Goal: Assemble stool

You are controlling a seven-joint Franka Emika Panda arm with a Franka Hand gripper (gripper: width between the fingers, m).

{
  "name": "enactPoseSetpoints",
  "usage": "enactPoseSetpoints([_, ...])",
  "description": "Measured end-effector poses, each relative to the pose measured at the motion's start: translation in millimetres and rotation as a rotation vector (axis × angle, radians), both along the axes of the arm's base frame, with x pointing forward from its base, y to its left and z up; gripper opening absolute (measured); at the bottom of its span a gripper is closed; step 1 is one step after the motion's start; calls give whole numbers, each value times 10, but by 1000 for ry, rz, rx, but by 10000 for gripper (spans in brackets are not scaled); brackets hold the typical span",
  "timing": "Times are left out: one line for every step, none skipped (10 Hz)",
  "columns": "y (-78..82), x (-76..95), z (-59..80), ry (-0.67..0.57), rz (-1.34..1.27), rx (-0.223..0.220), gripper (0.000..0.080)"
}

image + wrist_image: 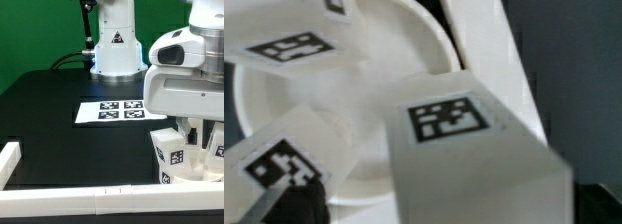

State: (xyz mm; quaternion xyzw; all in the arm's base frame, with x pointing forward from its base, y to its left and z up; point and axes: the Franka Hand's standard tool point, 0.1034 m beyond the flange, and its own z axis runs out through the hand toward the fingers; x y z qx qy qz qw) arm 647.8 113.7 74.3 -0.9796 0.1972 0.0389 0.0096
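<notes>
In the wrist view the round white seat disc (393,40) lies under the hand, with its raised rim curving across the picture. Three blocky white legs with black-and-white tags show. One leg (295,48) stands at the disc's far side and another leg (278,165) is close to a dark fingertip (263,205). The largest leg (464,130) fills the space between the jaws of my gripper (473,215), which is open. In the exterior view my gripper (190,132) hangs low at the right over a tagged leg (168,153); the seat is partly hidden there.
The marker board (112,110) lies flat on the black table in the middle. The arm's base (112,50) stands behind it. White border rails run along the front edge (70,190) and the exterior view's left (8,160).
</notes>
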Motion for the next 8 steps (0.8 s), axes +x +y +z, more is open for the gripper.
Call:
enactPoseSetpoints([-10, -20, -19, 5, 7, -9, 649])
enactPoseSetpoints([-16, -19, -20, 5, -7, -10, 649])
enactPoseSetpoints([-21, -18, -21, 5, -8, -10, 551])
enactPoseSetpoints([-18, -18, -22, 6, -47, -11, 551])
enactPoseSetpoints([-17, -19, -22, 10, -152, -19, 350])
enactPoseSetpoints([-18, -19, -22, 11, -216, -24, 331])
enactPoseSetpoints([-19, -19, -22, 13, -271, -28, 331])
enactPoseSetpoints([-19, -19, -22, 16, -360, -34, 331])
